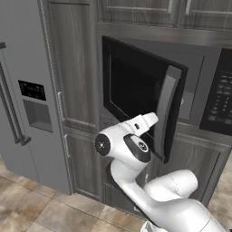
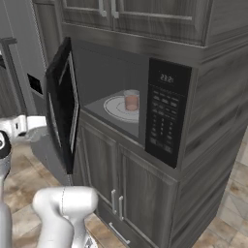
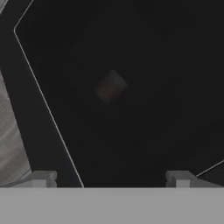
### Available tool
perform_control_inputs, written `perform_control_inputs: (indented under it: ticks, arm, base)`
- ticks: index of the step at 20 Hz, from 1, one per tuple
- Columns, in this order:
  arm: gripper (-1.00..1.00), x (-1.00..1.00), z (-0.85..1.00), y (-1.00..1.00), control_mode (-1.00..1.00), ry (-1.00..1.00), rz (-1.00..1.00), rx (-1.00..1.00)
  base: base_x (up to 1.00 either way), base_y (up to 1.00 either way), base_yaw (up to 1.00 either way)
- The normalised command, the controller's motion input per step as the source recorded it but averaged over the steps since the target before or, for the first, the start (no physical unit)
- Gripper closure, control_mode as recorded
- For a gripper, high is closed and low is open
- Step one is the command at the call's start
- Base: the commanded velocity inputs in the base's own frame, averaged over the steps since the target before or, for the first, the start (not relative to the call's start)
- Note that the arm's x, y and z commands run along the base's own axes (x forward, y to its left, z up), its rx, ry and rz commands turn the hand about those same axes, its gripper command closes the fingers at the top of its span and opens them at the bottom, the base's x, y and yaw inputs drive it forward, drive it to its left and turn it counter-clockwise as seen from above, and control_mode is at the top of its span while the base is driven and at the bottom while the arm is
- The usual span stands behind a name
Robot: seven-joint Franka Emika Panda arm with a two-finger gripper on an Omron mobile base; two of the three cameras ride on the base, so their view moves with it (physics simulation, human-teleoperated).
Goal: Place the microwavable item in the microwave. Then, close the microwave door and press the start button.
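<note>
The microwave (image 2: 164, 114) stands with its door (image 2: 63, 106) swung wide open. Inside, the microwavable item (image 2: 131, 100), a small pinkish-brown cup, stands upright on the white turntable plate (image 2: 112, 109). My gripper (image 3: 111, 179) is open and empty, its two fingertips (image 3: 43, 178) spread wide, right up against the outer face of the door (image 3: 131, 109). The cup shows faintly through the dark window (image 3: 110, 86). From the left base, my white hand (image 1: 145, 122) sits against the door (image 1: 136, 86), left of the grey handle bar (image 1: 165, 113).
A grey fridge (image 1: 27, 90) stands to the left of the wooden cabinet column. Cabinet doors (image 2: 121, 189) run below the microwave and more (image 2: 145, 14) above it. The floor (image 1: 41, 208) is tiled.
</note>
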Motion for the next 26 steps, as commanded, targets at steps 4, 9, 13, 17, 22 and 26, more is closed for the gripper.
perform_control_inputs:
  ticks: [4,9,13,17,22,26]
  arm:
    - [-1.0,0.38,0.12,-1.0,-1.0,0.0,0.01,0.17]
    - [-1.0,0.64,0.13,-0.9,-1.0,0.0,0.08,0.09]
    - [-1.0,0.76,0.18,-0.56,-1.0,0.0,0.07,0.05]
    - [-1.0,0.87,0.15,-0.35,-1.0,0.0,0.07,0.03]
    - [-1.0,0.66,0.3,-0.3,-1.0,0.0,0.06,0.02]
    - [-1.0,0.1,0.4,-0.1,-1.0,0.0,0.01,0.01]
  base:
    - [0.0,0.0,0.0]
    - [0.0,0.0,0.0]
    - [0.0,0.0,0.0]
    - [0.0,0.0,0.0]
    - [0.0,0.0,0.0]
    - [0.0,0.0,0.0]
